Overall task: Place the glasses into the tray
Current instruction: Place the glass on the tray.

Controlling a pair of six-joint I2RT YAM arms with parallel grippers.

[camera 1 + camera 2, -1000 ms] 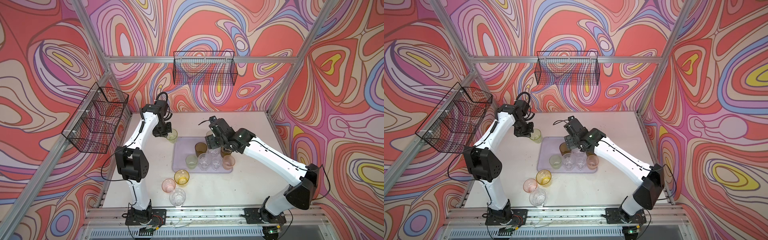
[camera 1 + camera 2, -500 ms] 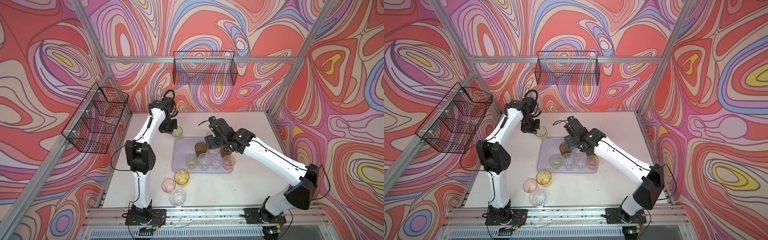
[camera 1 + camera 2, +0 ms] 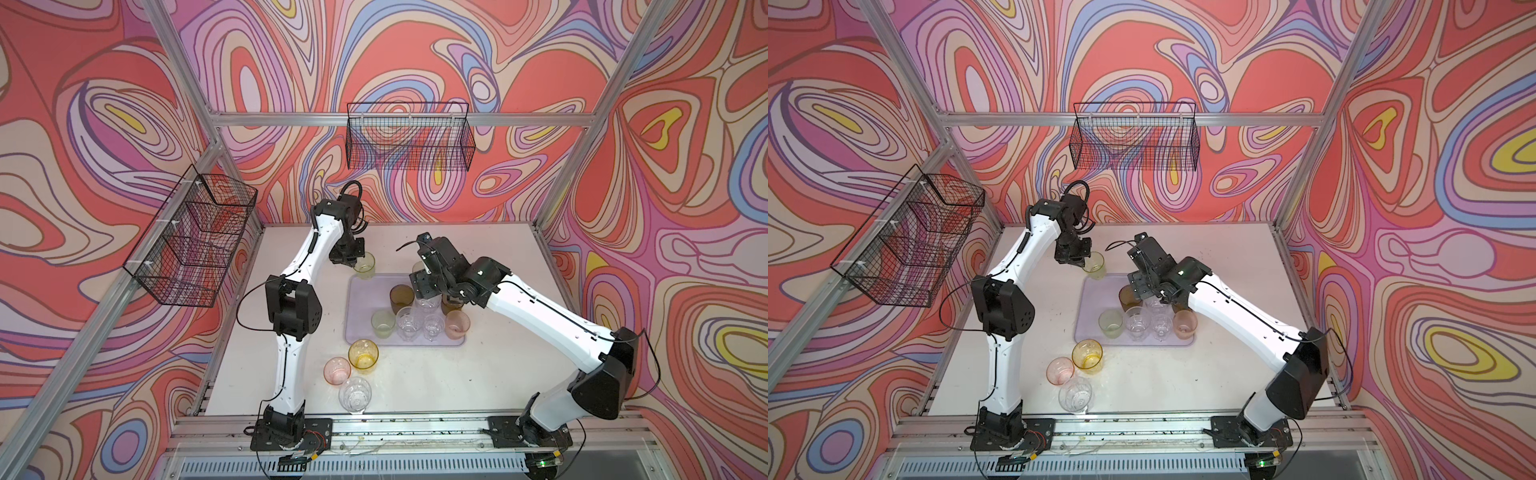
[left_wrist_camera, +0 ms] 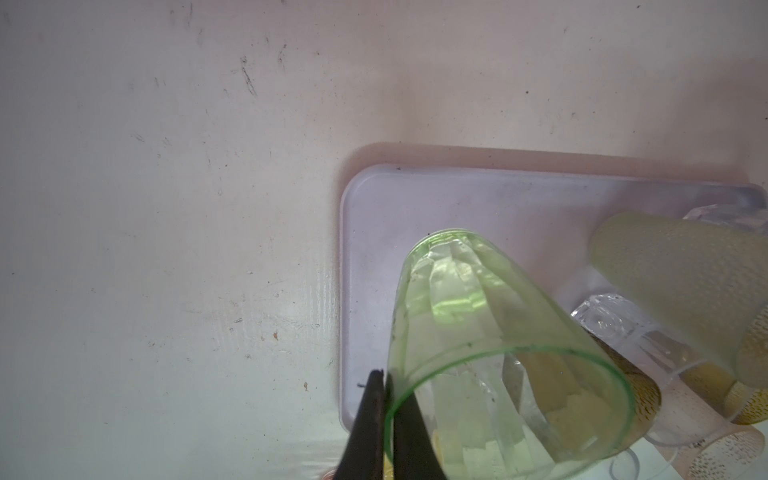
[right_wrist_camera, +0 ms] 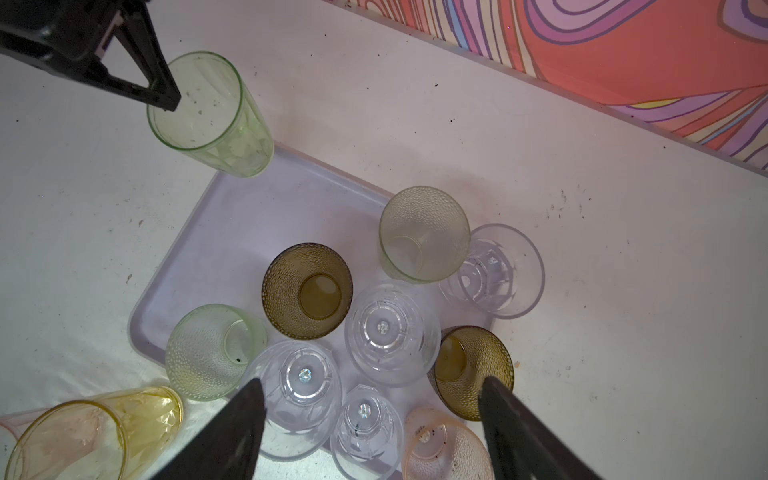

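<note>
My left gripper (image 4: 384, 378) is shut on the rim of a pale green faceted glass (image 4: 478, 332), one finger inside and one outside. The glass hangs tilted over the far left corner of the lavender tray (image 3: 361, 299), and both top views show this (image 3: 1094, 266). Several glasses stand in the tray: olive-brown (image 5: 307, 291), pale green (image 5: 214, 349), clear (image 5: 390, 332) and pink (image 5: 444, 444). My right gripper (image 5: 372, 384) is open above them and holds nothing. An amber glass (image 3: 363, 355), a pink glass (image 3: 337, 370) and a clear glass (image 3: 354, 395) stand on the table in front of the tray.
A black wire basket (image 3: 195, 245) hangs on the left wall and another basket (image 3: 409, 141) on the back wall. The white table (image 3: 478, 374) ends at an aluminium rail (image 3: 415, 424) in front. Frame posts stand at the back corners.
My left arm has carried the pale green glass to the right, from beside the tray to over its far left corner. The right arm has stayed still.
</note>
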